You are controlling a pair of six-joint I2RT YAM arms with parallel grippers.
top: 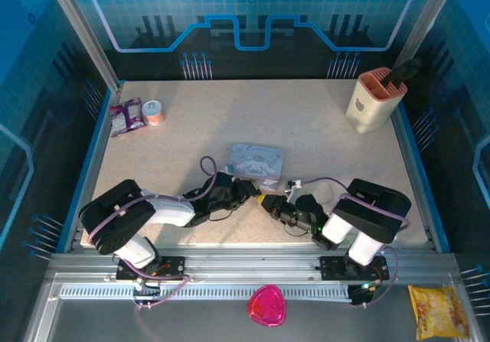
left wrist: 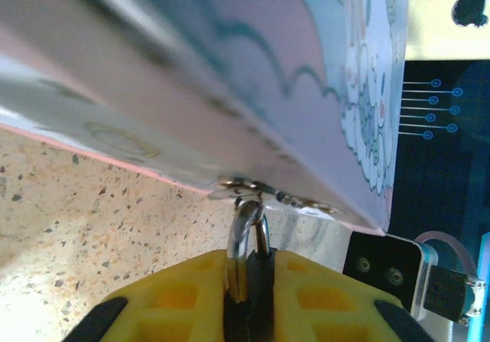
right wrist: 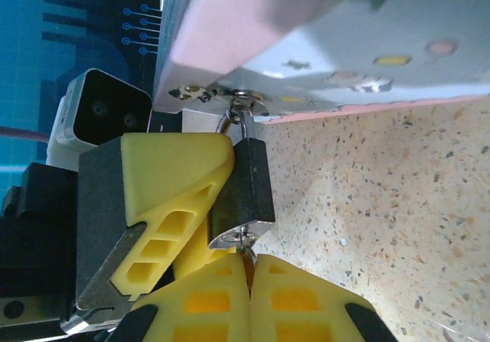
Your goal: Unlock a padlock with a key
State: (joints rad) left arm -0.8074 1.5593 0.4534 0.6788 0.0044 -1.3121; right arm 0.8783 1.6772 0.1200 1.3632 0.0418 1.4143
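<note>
The left gripper [left wrist: 249, 269] is clamped on the padlock [right wrist: 249, 177] — its yellow fingers [left wrist: 184, 288] press against either side of the dark body. The shackle [left wrist: 246, 223] passes through a hasp [left wrist: 237, 183] on the tin [top: 257, 160], which lies near the middle of the table [top: 321, 139]. At the padlock's base sits the key [right wrist: 246, 242] — pinched tight by the right gripper [right wrist: 249, 281], fingers pressed together around it.
</note>
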